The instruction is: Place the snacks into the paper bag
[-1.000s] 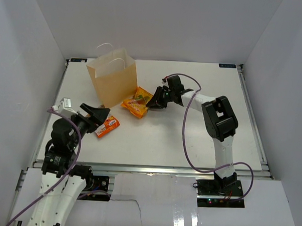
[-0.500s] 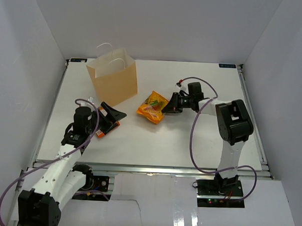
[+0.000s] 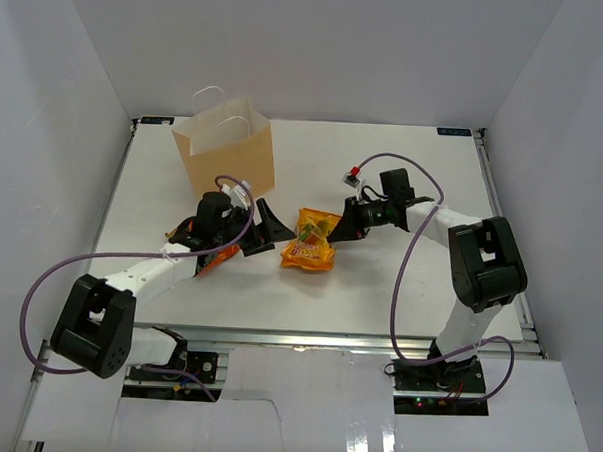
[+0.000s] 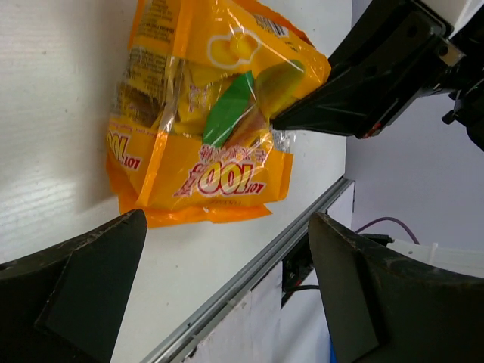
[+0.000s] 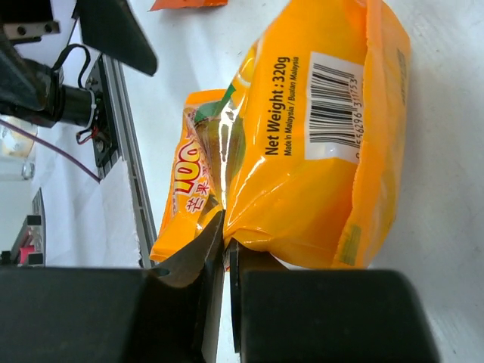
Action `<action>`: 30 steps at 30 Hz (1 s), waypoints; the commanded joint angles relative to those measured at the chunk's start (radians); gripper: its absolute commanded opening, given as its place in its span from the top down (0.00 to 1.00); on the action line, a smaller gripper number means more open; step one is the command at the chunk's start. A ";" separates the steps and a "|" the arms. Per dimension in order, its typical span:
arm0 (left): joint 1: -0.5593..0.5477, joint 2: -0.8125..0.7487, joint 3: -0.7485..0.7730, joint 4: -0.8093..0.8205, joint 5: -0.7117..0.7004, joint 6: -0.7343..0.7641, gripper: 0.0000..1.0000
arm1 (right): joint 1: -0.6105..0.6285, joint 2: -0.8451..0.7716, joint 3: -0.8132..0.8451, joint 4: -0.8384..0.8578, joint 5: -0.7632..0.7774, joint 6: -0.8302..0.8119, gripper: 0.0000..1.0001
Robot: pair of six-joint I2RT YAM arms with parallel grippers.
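Packet edge in right claw

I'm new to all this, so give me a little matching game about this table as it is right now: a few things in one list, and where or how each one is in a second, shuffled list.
Things:
1. paper bag
2. yellow-orange packet
3. small orange packet
4. left gripper

States:
A. jaws wide open, holding nothing
B. partly hidden under the left arm
C. standing upright toward the table's far left
D. pinched at one edge by the right gripper

Pairs: 1-C, 2-D, 3-B, 4-A.
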 commanded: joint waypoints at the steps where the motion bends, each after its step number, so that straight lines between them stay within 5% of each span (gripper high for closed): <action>1: -0.016 0.036 0.058 0.052 -0.018 0.064 0.02 | -0.001 -0.067 -0.005 -0.030 -0.100 -0.108 0.92; 22: -0.128 0.451 0.325 0.052 0.014 0.174 0.02 | 0.005 -0.050 -0.043 -0.246 -0.109 -0.308 0.91; 25: -0.149 0.475 0.348 0.019 -0.040 0.190 0.02 | 0.003 -0.052 -0.043 -0.261 -0.092 -0.317 0.68; 26: -0.158 0.483 0.359 0.007 -0.061 0.202 0.02 | 0.002 -0.055 -0.041 -0.273 -0.081 -0.329 0.46; 30: -0.174 0.497 0.376 -0.050 -0.101 0.229 0.18 | -0.023 -0.066 -0.035 -0.283 -0.071 -0.337 0.29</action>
